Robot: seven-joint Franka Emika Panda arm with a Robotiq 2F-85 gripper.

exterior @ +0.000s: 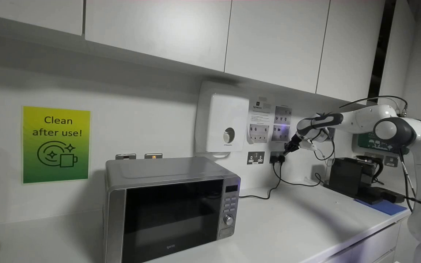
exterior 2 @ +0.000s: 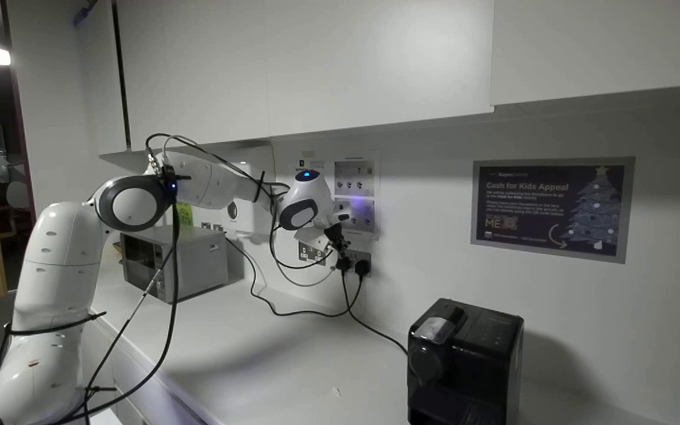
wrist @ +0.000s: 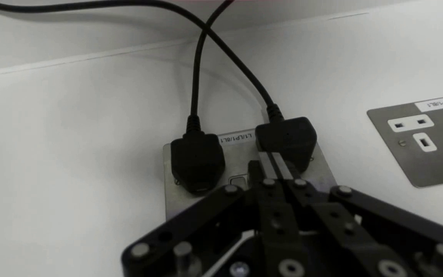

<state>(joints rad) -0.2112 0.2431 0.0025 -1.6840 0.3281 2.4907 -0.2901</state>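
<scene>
Arm (exterior 2: 198, 183): stretched over surface (exterior: 269, 226), wrist tipped down at wall (wrist: 83, 115)
End effector (wrist: 273, 157): tips pressed together, at one black plug (wrist: 288, 134); contact unclear
Socket plate (wrist: 240, 157): wall-mounted, between microwave (exterior: 174, 215) and coffee machine (exterior 2: 464, 354); second plug (wrist: 197, 159) alongside
Obstruction: tips partly hide nearest plug
Posters: "Clean after use!" (exterior: 56, 173), "Cash for Kids Appeal" (exterior 2: 523, 212)

I read "Clean after use!" on a yellow-green sign (exterior: 56, 144), "Cash for Kids Appeal" and "SCAN ME" on a dark poster (exterior 2: 529, 208), "L1/LP1…" labelling a socket plate (wrist: 237, 158).
</scene>
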